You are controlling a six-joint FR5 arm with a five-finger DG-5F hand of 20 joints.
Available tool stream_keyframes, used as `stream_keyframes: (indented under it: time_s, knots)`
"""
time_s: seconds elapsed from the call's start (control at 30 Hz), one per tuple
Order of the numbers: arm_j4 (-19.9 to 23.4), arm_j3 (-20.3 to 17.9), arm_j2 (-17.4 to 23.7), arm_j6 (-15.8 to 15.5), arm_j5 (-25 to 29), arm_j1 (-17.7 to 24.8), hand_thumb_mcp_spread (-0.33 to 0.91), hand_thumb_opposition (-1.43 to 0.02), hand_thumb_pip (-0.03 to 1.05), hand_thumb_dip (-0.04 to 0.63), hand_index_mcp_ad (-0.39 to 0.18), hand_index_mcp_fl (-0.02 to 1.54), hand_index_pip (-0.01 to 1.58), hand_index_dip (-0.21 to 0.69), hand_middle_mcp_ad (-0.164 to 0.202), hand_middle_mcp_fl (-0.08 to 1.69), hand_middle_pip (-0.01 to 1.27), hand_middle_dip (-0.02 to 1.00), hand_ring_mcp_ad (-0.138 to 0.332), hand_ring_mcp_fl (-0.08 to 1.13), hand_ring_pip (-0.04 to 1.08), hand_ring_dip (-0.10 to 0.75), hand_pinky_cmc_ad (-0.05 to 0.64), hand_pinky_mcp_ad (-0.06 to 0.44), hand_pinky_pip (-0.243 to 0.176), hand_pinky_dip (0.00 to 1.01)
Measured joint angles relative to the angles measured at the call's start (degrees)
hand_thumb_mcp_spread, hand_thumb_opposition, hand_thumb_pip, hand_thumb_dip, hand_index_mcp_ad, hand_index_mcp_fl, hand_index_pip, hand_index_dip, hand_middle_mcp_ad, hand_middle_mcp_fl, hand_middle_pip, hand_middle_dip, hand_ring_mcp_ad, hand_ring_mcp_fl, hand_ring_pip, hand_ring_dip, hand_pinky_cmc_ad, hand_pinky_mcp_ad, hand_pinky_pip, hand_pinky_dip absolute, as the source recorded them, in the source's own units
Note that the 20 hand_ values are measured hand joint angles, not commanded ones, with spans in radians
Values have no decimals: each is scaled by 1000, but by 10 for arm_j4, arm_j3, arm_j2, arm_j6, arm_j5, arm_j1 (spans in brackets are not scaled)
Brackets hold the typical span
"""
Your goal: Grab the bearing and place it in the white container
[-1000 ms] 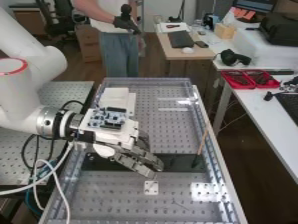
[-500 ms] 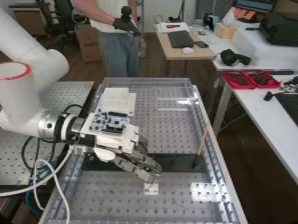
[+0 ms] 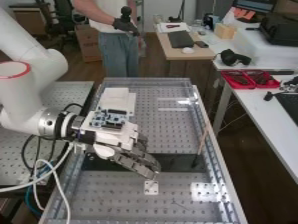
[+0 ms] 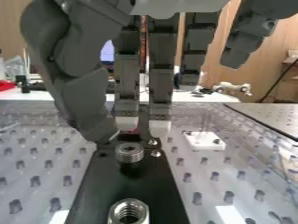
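- The robot's hand [image 3: 136, 162] hangs low over the bench [image 3: 193, 200], just below the middle of the high view, and its tips point down to the right.
- Its fingers [image 4: 163, 65] are mostly straight and hang side by side, with little gaps between them.
- The thumb [image 4: 83, 95] faces them, bent a bit, and I see space between it and the fingers. They aren't clamped on anything.
- The bearing [image 4: 130, 152], a small shiny ring, is on the black strip [image 3: 183, 162], close to the tips of the thumb and fingers. I can't tell if the thumb touches it.
- A fat nut [image 4: 128, 212] with a round hole is on the same strip, apart from the bearing.
- The strip goes across the lower middle of the high view, partly behind the hand.
- A white box [image 3: 116, 97] is above the hand, left of the middle of the high view. The bearing is not in it.
- A flat white square [image 3: 151, 188] is on the bench just below the fingertips in the high view.
- A thin stick [image 3: 202, 142] leans at the right side of the bench.
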Motion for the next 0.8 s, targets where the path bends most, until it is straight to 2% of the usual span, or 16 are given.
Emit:
stream_keyframes:
  time_s: [0.23, 0.37, 0.57, 0.63, 0.7, 0.8]
  knots:
    - [-8, 2, -2, -5, 0, -1, 522, -845, 579, 316, -63, 237, 1183, 63, 51, 546, 620, 702, 66, 230, 122, 567, 332, 265, -103, 168]
    - [-10, 2, -3, -9, -5, -3, 541, -843, 565, 300, -66, 173, 1189, 96, 49, 494, 632, 723, 65, 230, 115, 579, 314, 244, -106, 168]
    - [2, -4, -4, -18, -8, -3, 567, -840, 565, 300, -66, 157, 1220, 112, 51, 483, 668, 737, 63, 227, 113, 593, 316, 246, -106, 168]
    - [5, -5, -4, -20, -9, -3, 569, -836, 565, 300, -65, 157, 1232, 113, 51, 464, 681, 737, 68, 223, 152, 604, 298, 236, -106, 168]
    - [9, -8, -4, -23, -11, -4, 567, -833, 552, 300, -65, 155, 1253, 110, 51, 468, 682, 733, 51, 223, 152, 606, 297, 227, -106, 168]
    - [12, -9, -5, -27, -12, -5, 571, -824, 536, 300, -65, 157, 1269, 113, 49, 468, 696, 733, 49, 218, 166, 606, 298, 229, -106, 168]
